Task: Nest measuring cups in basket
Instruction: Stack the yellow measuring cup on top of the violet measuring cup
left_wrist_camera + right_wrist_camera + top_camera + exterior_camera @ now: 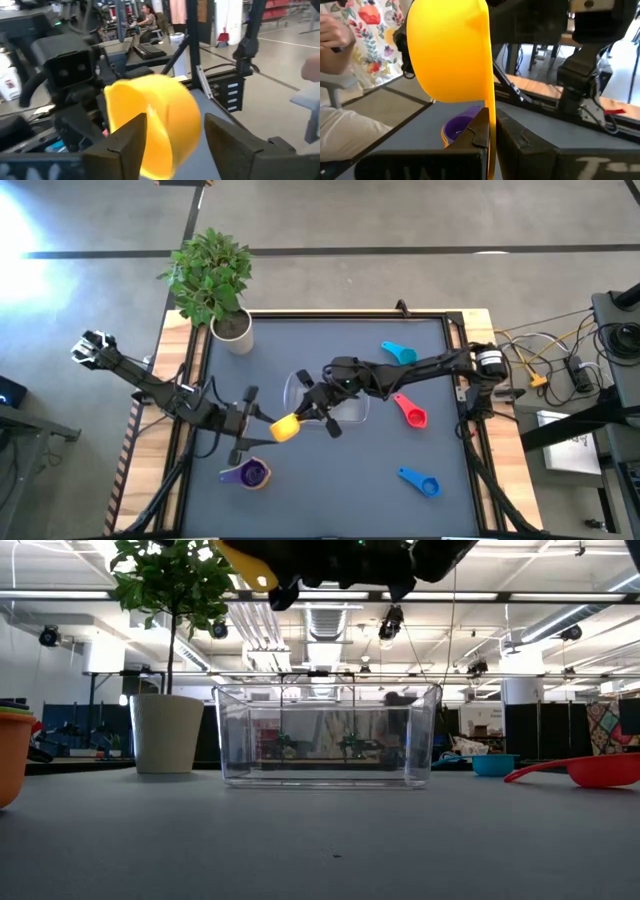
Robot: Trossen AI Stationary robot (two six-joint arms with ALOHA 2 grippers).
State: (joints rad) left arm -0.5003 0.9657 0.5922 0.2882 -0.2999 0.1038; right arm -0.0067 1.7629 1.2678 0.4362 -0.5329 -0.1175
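Observation:
The yellow measuring cup (pixel 284 426) hangs in the air just near-left of the clear basket (pixel 325 395), high above the table in the low view (pixel 245 565). My right gripper (pixel 490 131) is shut on it. My left gripper (pixel 175 135) is open, with a finger on either side of the cup's bowl (pixel 150 115); whether they touch it I cannot tell. The basket (pixel 325 735) stands on its flat bottom. The purple cup nested in the orange one (pixel 248 473) sits near the near-left edge. The light blue (pixel 398 352), red (pixel 410 410) and dark blue (pixel 420 481) cups lie on the right. My right gripper pinches the yellow cup between its two fingers by a thin part seen edge-on (pixel 491 117), just below the bowl. It reaches in from the table's right. The cup is lifted clear, its bowl (pixel 450 50) standing beyond the fingertips.
A white pot with a green plant (pixel 232 330) stands at the far-left corner, left of the basket. Cables and gear lie beyond the table's right edge. People show in the room behind in both wrist views.

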